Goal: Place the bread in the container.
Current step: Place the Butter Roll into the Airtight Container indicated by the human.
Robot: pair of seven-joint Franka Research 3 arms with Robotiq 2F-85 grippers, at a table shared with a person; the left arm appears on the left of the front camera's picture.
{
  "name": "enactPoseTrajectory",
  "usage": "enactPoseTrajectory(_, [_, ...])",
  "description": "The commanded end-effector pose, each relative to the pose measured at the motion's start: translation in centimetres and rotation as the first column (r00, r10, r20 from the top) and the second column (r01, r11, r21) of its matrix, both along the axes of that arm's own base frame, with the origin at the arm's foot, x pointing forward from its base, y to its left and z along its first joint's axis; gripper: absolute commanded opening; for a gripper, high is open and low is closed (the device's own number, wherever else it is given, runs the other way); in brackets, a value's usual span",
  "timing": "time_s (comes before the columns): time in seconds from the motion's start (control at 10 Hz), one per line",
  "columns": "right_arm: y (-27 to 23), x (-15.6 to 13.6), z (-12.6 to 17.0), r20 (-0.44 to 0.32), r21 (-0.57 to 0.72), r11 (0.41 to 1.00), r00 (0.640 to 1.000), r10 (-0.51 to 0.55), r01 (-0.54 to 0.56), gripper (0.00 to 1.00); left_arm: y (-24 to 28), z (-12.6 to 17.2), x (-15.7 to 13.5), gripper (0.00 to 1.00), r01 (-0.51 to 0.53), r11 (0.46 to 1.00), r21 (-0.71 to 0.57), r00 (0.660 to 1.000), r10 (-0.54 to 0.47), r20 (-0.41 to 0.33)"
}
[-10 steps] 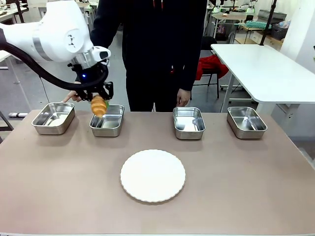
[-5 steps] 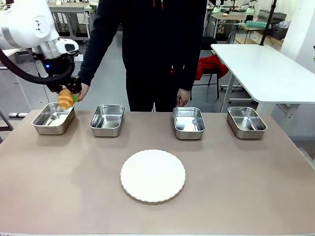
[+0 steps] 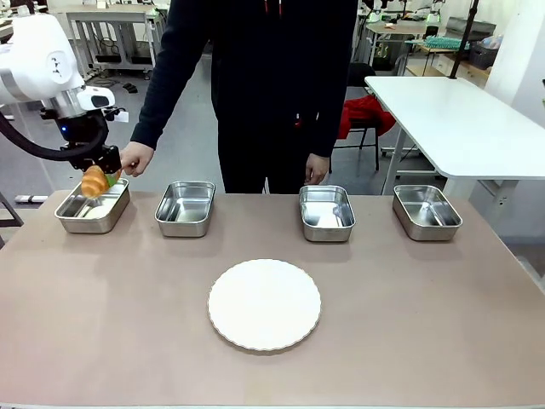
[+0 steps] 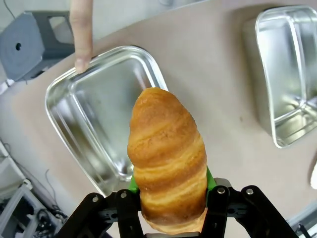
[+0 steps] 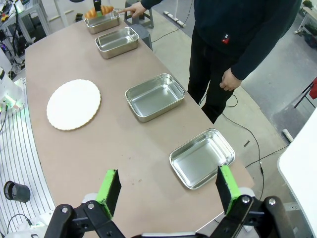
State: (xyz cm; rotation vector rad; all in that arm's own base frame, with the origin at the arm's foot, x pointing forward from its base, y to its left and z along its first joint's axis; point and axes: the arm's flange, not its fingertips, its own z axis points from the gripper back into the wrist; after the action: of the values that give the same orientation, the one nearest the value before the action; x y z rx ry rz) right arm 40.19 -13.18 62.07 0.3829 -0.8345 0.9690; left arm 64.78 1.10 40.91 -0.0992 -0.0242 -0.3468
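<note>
My left gripper (image 3: 99,173) is shut on the bread (image 3: 94,181), a golden-brown croissant, and holds it just above the leftmost container (image 3: 92,207), a shallow steel pan. In the left wrist view the bread (image 4: 167,158) stands up between the green pads (image 4: 211,180) over that container (image 4: 94,114). A person's finger (image 4: 81,34) touches the pan's rim. In the front view the person's hand (image 3: 134,159) reaches to the pan's far right corner. My right gripper (image 5: 168,188) hangs open high over the table's right end, with nothing between its fingers.
Three more steel pans (image 3: 185,207) (image 3: 326,212) (image 3: 426,210) line the far side of the table. A round white plate (image 3: 265,304) lies at the middle. The person stands behind the far edge. A white table (image 3: 460,119) is at the back right.
My left arm has carried the bread leftward, from above the second pan to above the leftmost pan. The person's hand stays by that pan.
</note>
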Motion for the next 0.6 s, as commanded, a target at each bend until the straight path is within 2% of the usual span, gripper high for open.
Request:
enactPoseTrajectory(0.0, [0.1, 0.0, 0.2, 0.01, 0.004, 1.0, 1.0, 0.005, -0.005, 1.0, 1.4, -0.3, 0.8, 0.47, 0.011, 1.0, -0.013, 1.0, -0.011, 0.018])
enactPoseTrajectory(0.5, [0.1, 0.0, 0.2, 0.01, 0.004, 1.0, 1.0, 0.005, -0.005, 1.0, 2.5, -2.6, 1.2, 0.47, 0.007, 1.0, -0.01, 1.0, -0.006, 0.021])
